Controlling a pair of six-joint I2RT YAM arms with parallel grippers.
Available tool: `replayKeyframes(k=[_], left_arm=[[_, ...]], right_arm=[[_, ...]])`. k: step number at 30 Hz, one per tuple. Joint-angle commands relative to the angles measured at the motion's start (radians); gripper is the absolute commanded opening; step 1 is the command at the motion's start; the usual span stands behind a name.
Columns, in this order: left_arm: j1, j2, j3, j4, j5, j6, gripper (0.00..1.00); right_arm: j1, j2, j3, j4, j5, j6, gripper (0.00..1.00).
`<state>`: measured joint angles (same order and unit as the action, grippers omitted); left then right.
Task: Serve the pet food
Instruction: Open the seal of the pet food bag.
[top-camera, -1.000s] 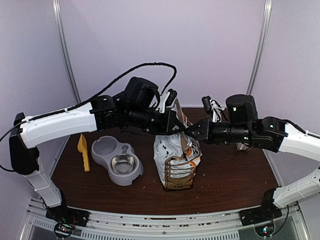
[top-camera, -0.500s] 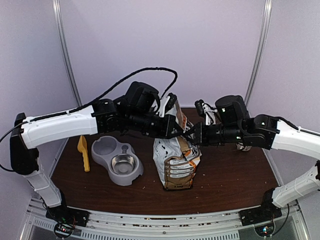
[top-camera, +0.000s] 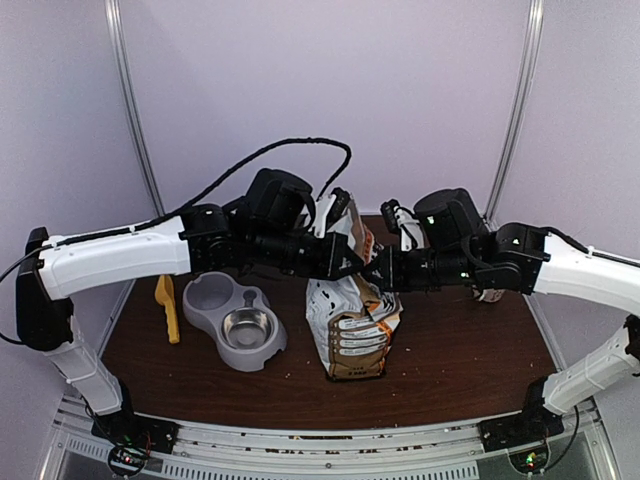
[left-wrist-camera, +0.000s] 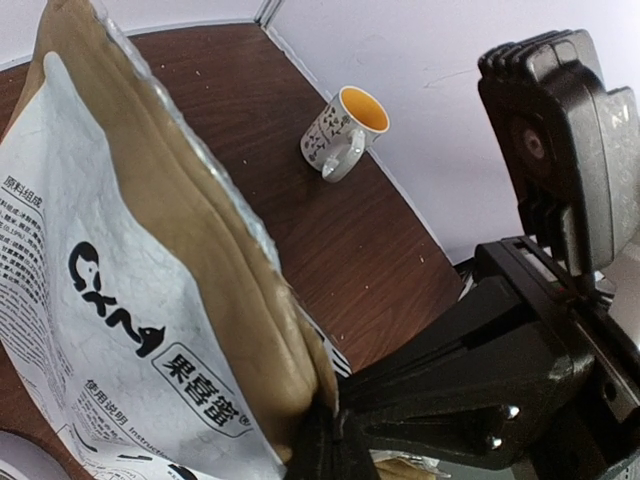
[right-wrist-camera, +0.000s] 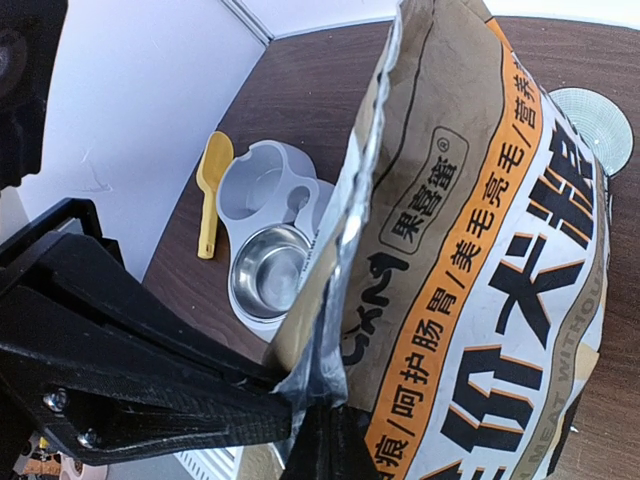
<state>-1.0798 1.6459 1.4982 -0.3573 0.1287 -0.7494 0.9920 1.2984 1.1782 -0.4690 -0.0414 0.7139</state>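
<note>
The pet food is hidden; no kibble shows. A silver-white printed bag with orange trim stands upright mid-table. My left gripper is shut on the left side of the bag's top edge, and the left wrist view shows the bag pinched in that gripper. My right gripper is shut on the top edge from the right. In the right wrist view the foil lip of the bag sits pinched in the right gripper. The two grippers nearly touch each other.
A grey double feeder with a steel bowl lies left of the bag, and a yellow scoop lies further left. A white mug with an orange inside stands at the back right. A round ribbed disc lies behind the bag.
My right gripper has moved left to the bag's top edge and shut on it. The left gripper has kept its hold, shifting only slightly.
</note>
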Motion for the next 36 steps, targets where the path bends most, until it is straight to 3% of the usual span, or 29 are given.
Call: replayKeyframes(k=[1,14,19,23,28,33,36], left_arm=[[-0.008,-0.066,0.007,0.113,0.003,0.019,0.0],[-0.008,-0.078,0.0,0.114,-0.006,0.02,0.0],[-0.006,-0.081,0.026,0.025,-0.073,0.015,0.0],[-0.004,-0.081,0.037,-0.025,-0.087,0.018,0.24],[0.002,-0.06,0.056,-0.05,-0.071,0.011,0.41],[0.006,-0.028,0.086,-0.075,-0.048,0.008,0.52],[0.011,-0.03,0.091,-0.092,-0.053,0.011,0.53]], right_arm=[[-0.011,0.046,-0.009,-0.116,0.123,0.02,0.0],[-0.011,0.063,-0.014,-0.124,0.149,0.049,0.0],[-0.017,0.01,-0.038,-0.056,0.086,0.049,0.0],[-0.04,-0.06,-0.117,0.129,-0.073,0.055,0.0],[-0.056,-0.066,-0.167,0.282,-0.241,0.095,0.0],[-0.058,-0.073,-0.204,0.385,-0.317,0.142,0.0],[-0.058,-0.089,-0.225,0.422,-0.342,0.152,0.0]])
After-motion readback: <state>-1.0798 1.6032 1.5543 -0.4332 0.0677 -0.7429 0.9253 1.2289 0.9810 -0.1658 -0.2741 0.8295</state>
